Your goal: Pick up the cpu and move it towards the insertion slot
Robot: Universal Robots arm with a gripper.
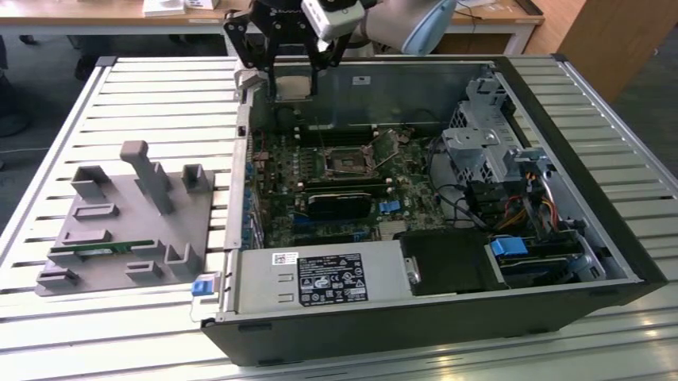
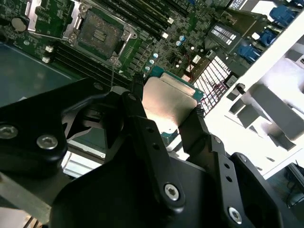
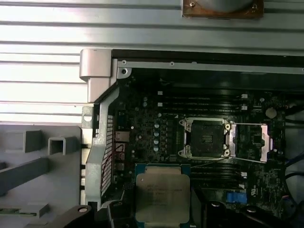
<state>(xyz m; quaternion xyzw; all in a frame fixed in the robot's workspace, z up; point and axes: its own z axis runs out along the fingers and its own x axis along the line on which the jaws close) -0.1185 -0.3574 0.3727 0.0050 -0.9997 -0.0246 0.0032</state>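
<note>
Two black fingers (image 2: 142,128) of my gripper (image 2: 164,121) are clenched on the cpu (image 2: 170,100); in the second wrist view I see one finger against each opposite edge of the chip, its silvery top facing the camera and its green rim showing past the fingertips. In the first wrist view the cpu (image 3: 162,195) sits square between the dark finger shapes, held flat and clear of the board beneath it. In the exterior view the gripper (image 1: 291,75) hangs over the far corner of the open computer case (image 1: 424,321), toward the exterior view's left, with the pale chip (image 1: 294,87) just under the claw and well above the motherboard (image 1: 317,171).

The insertion slot (image 3: 205,137) lies apart from the chip: in the first wrist view I see its shiny metal frame and dark centre, with its load plate (image 3: 251,141) swung open beside it. In the exterior view the slot (image 1: 350,161) is nearer the middle of the board, well apart from the claw.

Outside the case, on the slatted table (image 1: 63,127), a grey fixture block (image 1: 127,230) stands at the exterior view's left with a green memory stick (image 1: 90,252) lying in it.
</note>
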